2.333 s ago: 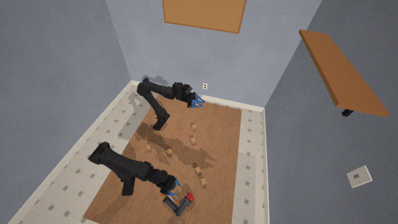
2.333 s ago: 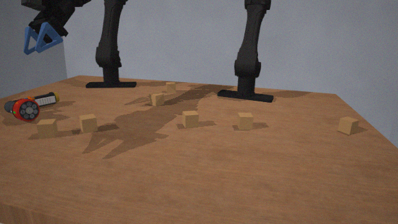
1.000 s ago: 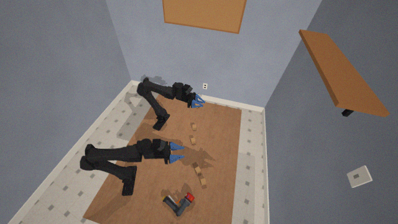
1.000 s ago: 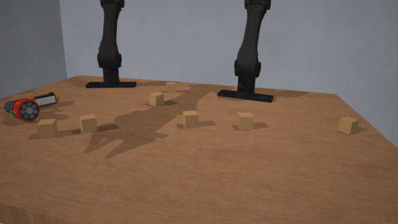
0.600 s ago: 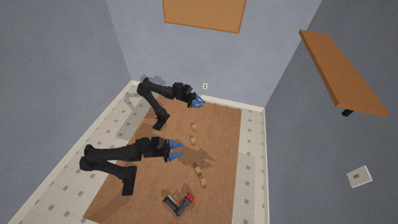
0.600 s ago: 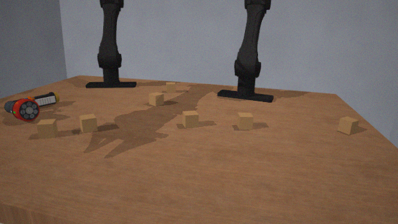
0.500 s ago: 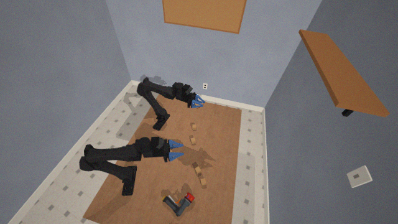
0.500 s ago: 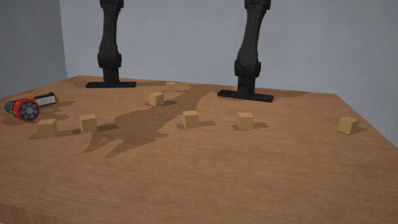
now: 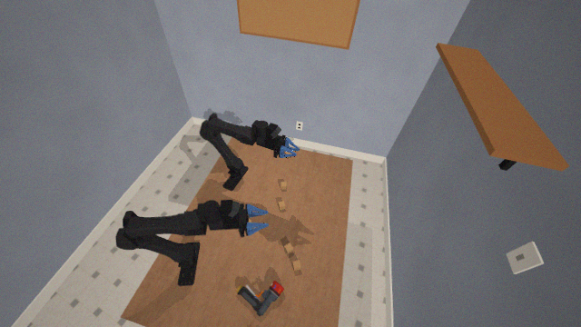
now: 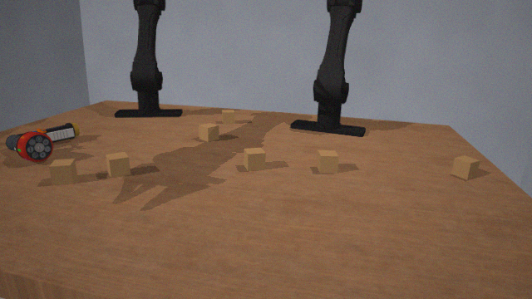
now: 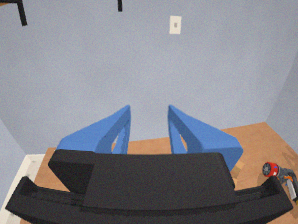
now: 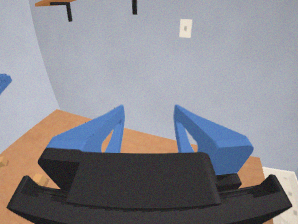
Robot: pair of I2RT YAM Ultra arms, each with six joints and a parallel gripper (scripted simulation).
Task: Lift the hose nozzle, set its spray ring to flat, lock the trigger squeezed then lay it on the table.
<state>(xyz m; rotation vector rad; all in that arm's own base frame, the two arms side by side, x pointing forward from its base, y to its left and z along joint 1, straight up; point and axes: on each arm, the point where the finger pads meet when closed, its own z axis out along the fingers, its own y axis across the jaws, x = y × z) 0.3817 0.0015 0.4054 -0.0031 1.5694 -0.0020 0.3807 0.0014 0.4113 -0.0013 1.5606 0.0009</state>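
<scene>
On the table (image 9: 318,195) (image 10: 266,232) (image 11: 255,131) (image 12: 145,140), nozzle (image 9: 269,302) (image 10: 13,142) (image 11: 285,173): barrel slanting, ring (image 9: 278,288) (image 10: 26,154) (image 11: 272,167) toward exterior view
Left gripper (image 9: 297,152) (image 11: 149,110) (image 12: 4,82): partly open, empty
Right gripper (image 9: 268,219) (image 12: 149,106): half open, empty

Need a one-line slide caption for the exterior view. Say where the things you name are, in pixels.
Red-ringed hose nozzle (image 10: 62,134) (image 9: 268,303) (image 11: 286,174) lying on a wooden table (image 10: 266,232) (image 9: 318,204) (image 11: 257,135) (image 12: 60,122), wooden blocks nearby.
</scene>
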